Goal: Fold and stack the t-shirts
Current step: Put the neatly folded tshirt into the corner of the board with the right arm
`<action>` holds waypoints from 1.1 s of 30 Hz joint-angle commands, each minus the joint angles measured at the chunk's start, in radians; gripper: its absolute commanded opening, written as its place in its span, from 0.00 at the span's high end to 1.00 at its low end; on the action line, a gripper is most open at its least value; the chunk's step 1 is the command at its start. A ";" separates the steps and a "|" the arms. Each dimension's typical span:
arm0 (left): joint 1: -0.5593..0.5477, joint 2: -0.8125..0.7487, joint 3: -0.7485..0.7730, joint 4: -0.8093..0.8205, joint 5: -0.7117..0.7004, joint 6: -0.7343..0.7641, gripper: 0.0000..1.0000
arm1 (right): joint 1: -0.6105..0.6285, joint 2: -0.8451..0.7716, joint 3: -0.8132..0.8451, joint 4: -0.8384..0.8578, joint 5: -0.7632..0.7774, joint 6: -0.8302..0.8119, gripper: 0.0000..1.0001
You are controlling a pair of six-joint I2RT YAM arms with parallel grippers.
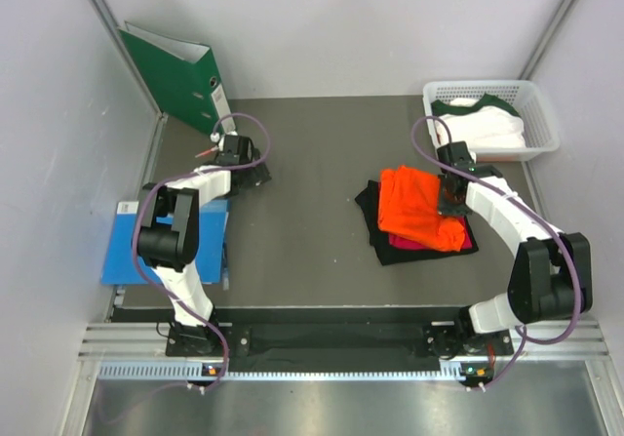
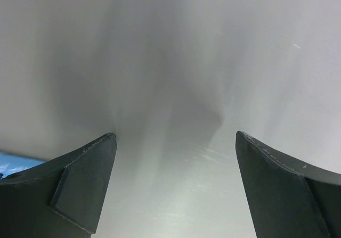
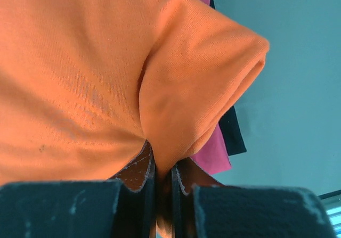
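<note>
Right claw (image 3: 162, 177): jaws nearly together, pinching a folded edge of the orange shirt (image 3: 80, 62). Cloth bulges out just past the fingertips.

Top view: this claw sits at the right edge of the orange shirt, so the bulk of the garment lies leftward of it, toward the middle of the desk (image 1: 312, 163).

Orange lies on the magenta shirt (image 1: 411, 245), and magenta on the black shirt (image 1: 372, 212). The pile's long axis runs roughly left-to-right.

White shirt (image 1: 483, 124) is in the basket (image 1: 546, 114), just beyond the right claw. Looks not yet folded.

Left claw (image 2: 176, 163): wide, holding nothing, well apart at far left by the green binder (image 1: 175, 75).

Judgement: the right arm is the nearer one for any move on the pile.
</note>
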 commanded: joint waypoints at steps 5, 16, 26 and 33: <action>-0.224 -0.070 -0.111 0.114 0.298 0.020 0.07 | -0.009 -0.001 0.052 -0.014 0.106 -0.010 0.99; -0.496 -0.100 0.043 0.137 0.324 -0.024 0.26 | -0.009 0.011 0.058 -0.033 0.136 0.022 0.50; -0.571 -0.145 0.081 0.214 0.374 -0.076 0.31 | -0.010 -0.190 0.026 0.018 0.201 0.065 0.25; -0.625 -0.082 0.102 0.274 0.431 -0.127 0.45 | -0.018 -0.226 0.000 0.078 0.237 0.112 0.26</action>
